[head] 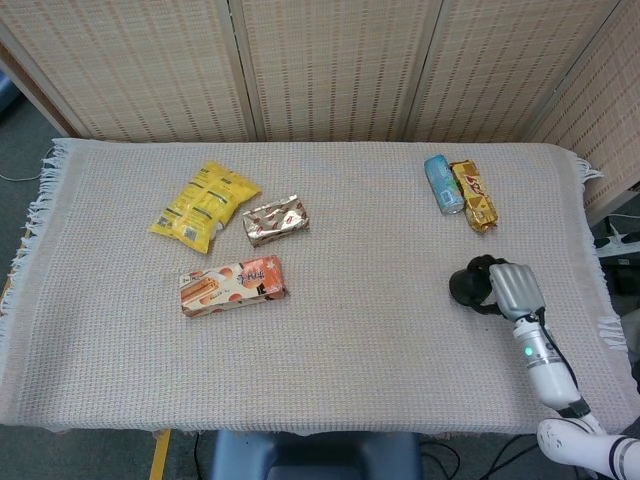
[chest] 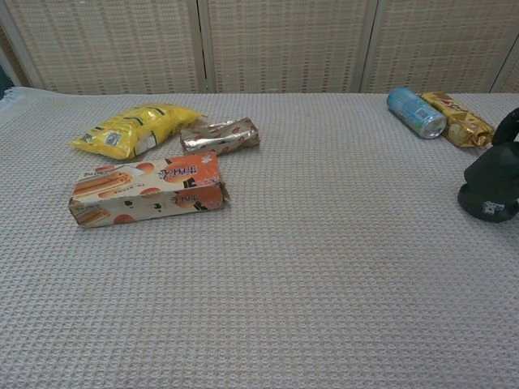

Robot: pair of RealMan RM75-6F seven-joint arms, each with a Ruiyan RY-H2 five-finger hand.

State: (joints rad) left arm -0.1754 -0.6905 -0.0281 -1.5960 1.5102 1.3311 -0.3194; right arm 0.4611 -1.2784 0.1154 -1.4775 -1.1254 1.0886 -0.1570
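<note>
Woven reed folding screen (head: 330,65) spans the whole top of both views, panels split by pale vertical posts. Table (head: 360,340) fills centre frame, covered in beige waffle-weave cloth, fringed at left and right edges. Grey floor (head: 20,150) at far left; yellow floor stripe (head: 158,455) bottom left. Even, flat light.
</note>
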